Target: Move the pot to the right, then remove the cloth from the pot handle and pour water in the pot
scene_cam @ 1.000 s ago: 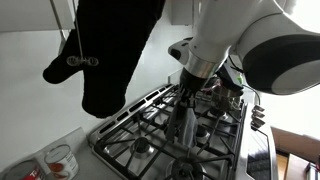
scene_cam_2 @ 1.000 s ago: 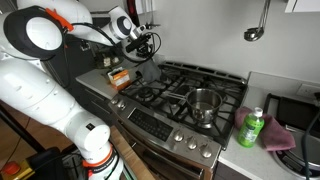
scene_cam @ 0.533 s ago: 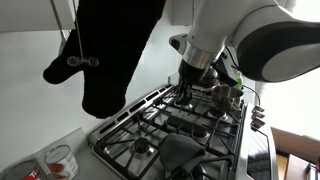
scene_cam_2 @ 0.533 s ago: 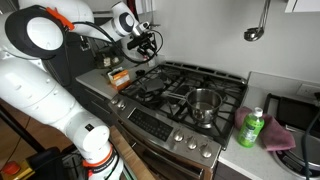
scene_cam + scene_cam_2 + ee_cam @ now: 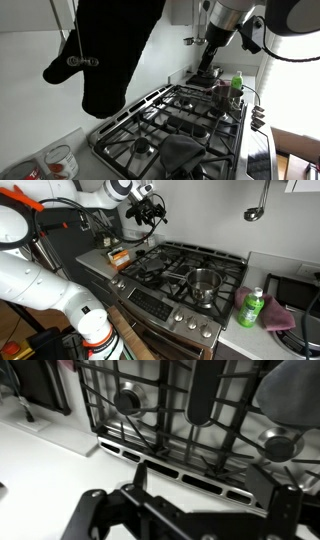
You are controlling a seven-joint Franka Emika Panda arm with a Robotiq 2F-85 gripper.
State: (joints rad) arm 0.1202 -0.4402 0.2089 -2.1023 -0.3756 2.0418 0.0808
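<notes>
A steel pot (image 5: pixel 203 283) (image 5: pixel 217 89) stands on a front burner of the gas stove (image 5: pixel 175 275); in an exterior view it shows small beside the green bottle. A dark grey cloth (image 5: pixel 180 155) lies crumpled on the stove's grate, away from the pot. It also shows as a grey lump (image 5: pixel 290 392) at the wrist view's top right. My gripper (image 5: pixel 152 210) hangs high above the stove's wall-side edge, open, with nothing between its fingers. In the wrist view the gripper (image 5: pixel 212 490) looks down on the grates and white wall.
A big black oven mitt (image 5: pixel 110 50) hangs close to an exterior camera. Food cans stand on the counter by the stove. A green bottle (image 5: pixel 250 308) and a pink cloth (image 5: pixel 278 315) are beside the pot's end of the stove.
The gripper opened and let go of the cloth, which dropped onto the grate. The arm then rose up and away from the stove.
</notes>
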